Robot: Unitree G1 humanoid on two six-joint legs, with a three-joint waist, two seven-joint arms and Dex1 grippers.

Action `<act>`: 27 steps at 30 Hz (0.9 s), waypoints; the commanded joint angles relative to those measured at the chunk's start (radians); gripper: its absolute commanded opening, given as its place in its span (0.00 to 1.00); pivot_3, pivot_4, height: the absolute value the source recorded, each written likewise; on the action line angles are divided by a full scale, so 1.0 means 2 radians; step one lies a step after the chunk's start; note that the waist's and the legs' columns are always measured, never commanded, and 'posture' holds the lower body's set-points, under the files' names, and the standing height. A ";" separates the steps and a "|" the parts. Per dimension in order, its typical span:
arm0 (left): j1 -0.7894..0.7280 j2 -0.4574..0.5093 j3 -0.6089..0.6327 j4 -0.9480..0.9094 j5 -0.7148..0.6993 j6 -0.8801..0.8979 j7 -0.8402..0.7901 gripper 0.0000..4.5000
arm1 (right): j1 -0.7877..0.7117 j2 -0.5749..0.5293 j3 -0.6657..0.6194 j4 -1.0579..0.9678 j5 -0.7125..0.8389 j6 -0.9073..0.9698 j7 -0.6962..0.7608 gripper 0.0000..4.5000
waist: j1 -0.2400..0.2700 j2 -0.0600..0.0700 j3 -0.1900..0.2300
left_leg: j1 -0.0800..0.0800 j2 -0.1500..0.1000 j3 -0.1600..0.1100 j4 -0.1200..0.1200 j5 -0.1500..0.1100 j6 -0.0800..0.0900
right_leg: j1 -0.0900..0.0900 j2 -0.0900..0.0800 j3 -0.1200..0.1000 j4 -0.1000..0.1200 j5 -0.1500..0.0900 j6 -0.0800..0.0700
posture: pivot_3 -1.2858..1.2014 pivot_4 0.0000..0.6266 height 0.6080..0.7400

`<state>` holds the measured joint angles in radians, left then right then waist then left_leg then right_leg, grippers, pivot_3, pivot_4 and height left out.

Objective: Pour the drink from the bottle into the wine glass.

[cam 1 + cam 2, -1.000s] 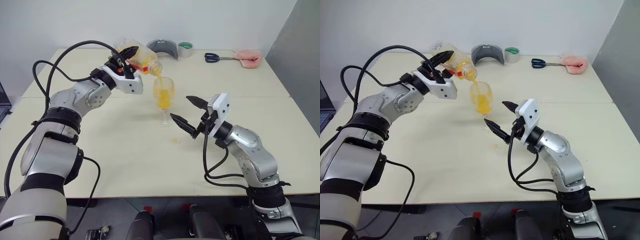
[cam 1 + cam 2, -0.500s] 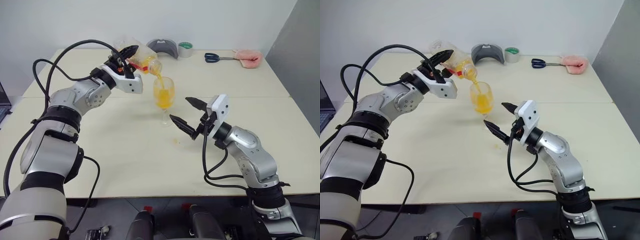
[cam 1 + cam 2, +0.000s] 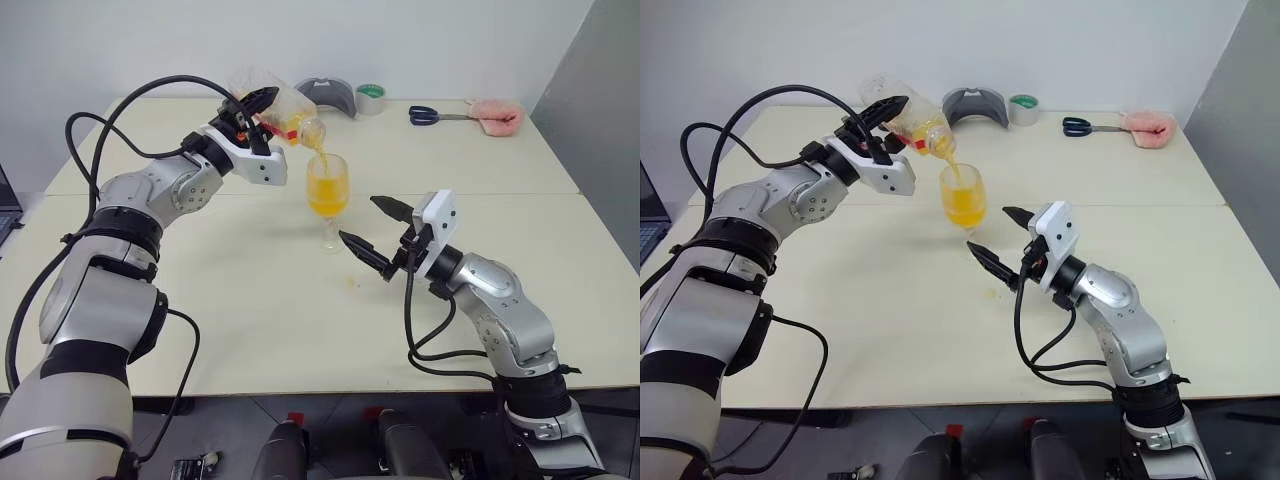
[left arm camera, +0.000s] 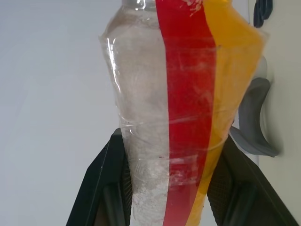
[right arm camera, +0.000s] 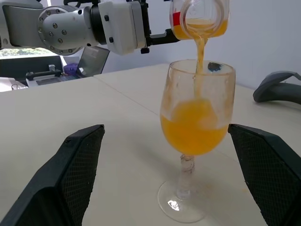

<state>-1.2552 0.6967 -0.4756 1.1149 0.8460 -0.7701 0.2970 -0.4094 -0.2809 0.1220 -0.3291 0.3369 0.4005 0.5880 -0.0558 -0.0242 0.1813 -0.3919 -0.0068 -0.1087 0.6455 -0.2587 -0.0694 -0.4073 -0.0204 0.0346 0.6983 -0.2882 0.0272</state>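
Left tool (image 3: 255, 112): you see its 2 black fingers clamped on the bottle's body, raised above the bench toward the far edge.
Bottle (image 3: 278, 112): tipped mouth-down toward the wine glass, neck just above the glass rim; the left wrist view shows its red label strip (image 4: 186, 108) between a clear side and an orange side.
Drink (image 5: 195, 127): a thin orange stream (image 5: 200, 52) runs from the bottle mouth into the bowl; the pooled liquid fills roughly the lower half of the bowl.
Wine glass (image 3: 328, 200): upright on its foot near the middle of the bench, between the 2 arms; orange smears coat the inside of the upper bowl.
Right tool (image 3: 378, 232): fingers spread wide, holding nothing; it sits just beside the glass on the near-right side, apart from it, pointing at the stem.
Spill (image 3: 351, 281): you find a small orange spot on the bench just in front of the glass foot.
Bench (image 3: 250, 330): pale cream top.
Far edge items: grey curved object (image 3: 326, 96), roll of tape (image 3: 371, 98), scissors (image 3: 432, 115) and pink cloth (image 3: 497, 114) lie in a row, well apart from the glass.
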 commanded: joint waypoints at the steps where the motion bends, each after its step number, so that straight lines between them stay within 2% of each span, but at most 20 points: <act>1: -0.016 0.002 0.007 0.000 -0.010 0.000 0.006 0.37 | 0.000 0.000 0.000 -0.024 0.009 0.001 0.001 1.00 | 0.000 0.000 0.000 | 0.000 0.000 0.000 0.000 0.000 0.000 | 0.000 0.000 0.000 0.000 0.000 0.000 | 0.52 0.24 1.00; 7: -0.001 -0.011 0.026 0.001 -0.049 0.001 -0.025 0.37 | 0.000 0.001 0.000 -0.024 0.007 0.000 -0.001 1.00 | 0.000 0.000 0.000 | 0.000 0.000 0.000 0.000 0.000 0.000 | 0.000 0.000 0.000 0.000 0.000 0.000 | 0.52 0.24 1.00; 13: 0.025 -0.030 0.064 -0.012 -0.127 0.009 -0.112 0.37 | -0.001 0.003 -0.001 -0.020 0.001 -0.007 -0.005 1.00 | 0.000 0.000 0.000 | 0.000 0.000 0.000 0.000 0.000 0.000 | 0.000 0.000 0.000 0.000 0.000 0.000 | 0.52 0.24 1.00; 17: 0.058 -0.057 0.118 -0.039 -0.228 0.038 -0.207 0.37 | -0.004 0.005 0.000 -0.018 -0.002 -0.013 -0.006 1.00 | 0.000 0.000 0.000 | 0.000 0.000 0.000 0.000 0.000 0.000 | 0.000 0.000 0.000 0.000 0.000 0.000 | 0.52 0.24 1.00; 21: 0.107 -0.080 0.200 -0.116 -0.364 0.138 -0.310 0.37 | -0.003 -0.009 0.011 -0.036 -0.002 -0.007 0.012 1.00 | -0.002 0.000 0.000 | 0.000 0.000 0.000 0.000 0.000 -0.001 | 0.000 0.000 0.000 0.000 0.000 0.000 | 0.52 0.24 1.00; 27: 0.221 -0.073 0.289 -0.260 -0.485 0.342 -0.370 0.37 | -0.003 -0.043 0.040 -0.072 0.011 0.038 0.038 1.00 | -0.013 0.000 0.000 | 0.000 0.000 0.000 0.000 0.000 0.000 | 0.000 0.000 0.001 0.001 0.000 0.000 | 0.52 0.24 1.00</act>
<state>-0.8401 0.5352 0.0562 0.6715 -0.0675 -0.1702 -0.4278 -0.4069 -0.3671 0.1891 -0.4232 0.3402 0.4550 0.6531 -0.0813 -0.0241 0.1810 -0.3907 -0.0058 -0.1088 0.6465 -0.2583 -0.0699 -0.4075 -0.0204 0.0363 0.7006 -0.2881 0.0270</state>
